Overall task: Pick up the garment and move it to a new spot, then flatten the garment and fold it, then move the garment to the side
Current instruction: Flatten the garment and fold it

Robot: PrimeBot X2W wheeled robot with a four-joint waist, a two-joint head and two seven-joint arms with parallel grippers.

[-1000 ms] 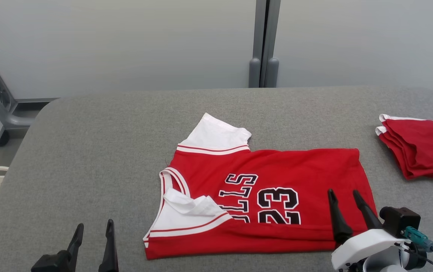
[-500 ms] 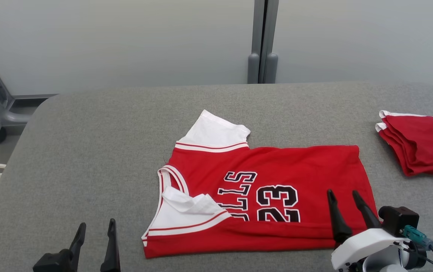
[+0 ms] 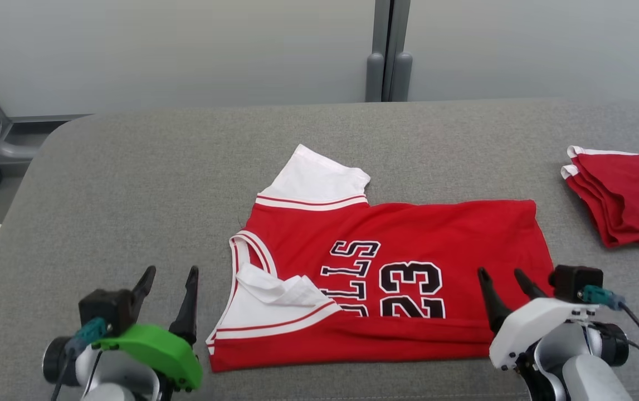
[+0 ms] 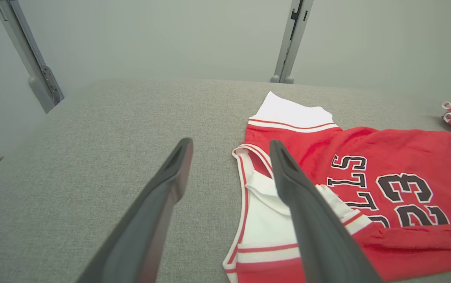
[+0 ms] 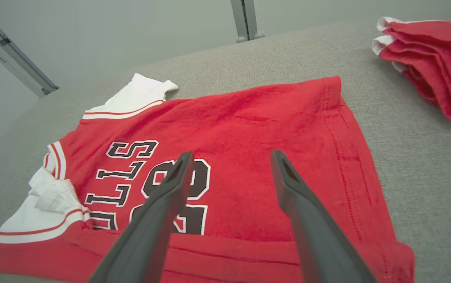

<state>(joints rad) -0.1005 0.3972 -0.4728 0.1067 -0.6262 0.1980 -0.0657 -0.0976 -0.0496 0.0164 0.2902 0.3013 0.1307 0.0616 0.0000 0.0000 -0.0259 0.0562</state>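
Head view shows the red jersey (image 3: 397, 278) lying flat near the middle of the grey table (image 3: 130, 184), collar end to the left and hem to the right. Its near long edge is already turned over the numbers, and the near white sleeve is tucked inward while the far one sticks out. The left gripper (image 3: 171, 270) hangs over bare table just left of the collar end, jaws spread and holding nothing. The right gripper (image 3: 500, 272) sits over the near hem corner, equally wide and empty. This spacing, one gripper at each end of the near fold, probably sets both up to reach past it toward the jersey's far side for another fold. A folded red pile (image 3: 625, 195) rests at the far right, well apart, likely marking where finished pieces go.
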